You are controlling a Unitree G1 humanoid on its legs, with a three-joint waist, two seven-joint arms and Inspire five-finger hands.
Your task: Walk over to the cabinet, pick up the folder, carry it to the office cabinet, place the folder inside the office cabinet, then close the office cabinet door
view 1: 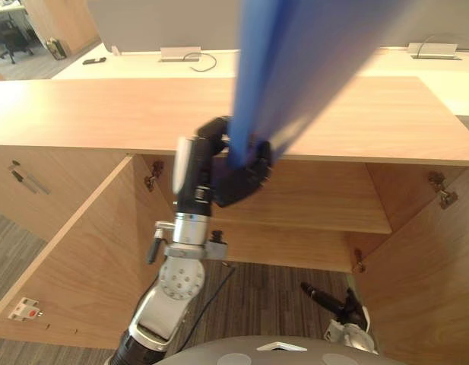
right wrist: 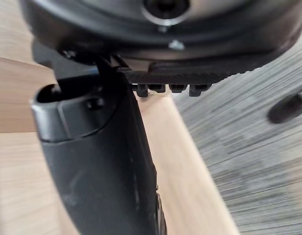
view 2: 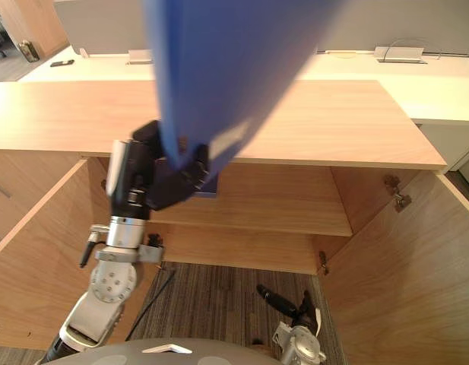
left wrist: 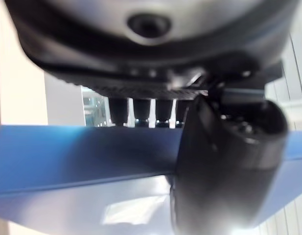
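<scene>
Left hand (view 1: 240, 179), fingers and thumb curled round a blue folder's (view 1: 310, 53) lower edge, holds it upright before the cabinet's (view 1: 105, 114) top front edge. Best to tip it flat, then slide it onto the shelf (view 1: 318, 201) (doors (view 1: 82, 251) stand open). Right hand (view 1: 342, 306) hangs low, relaxed, empty.
</scene>
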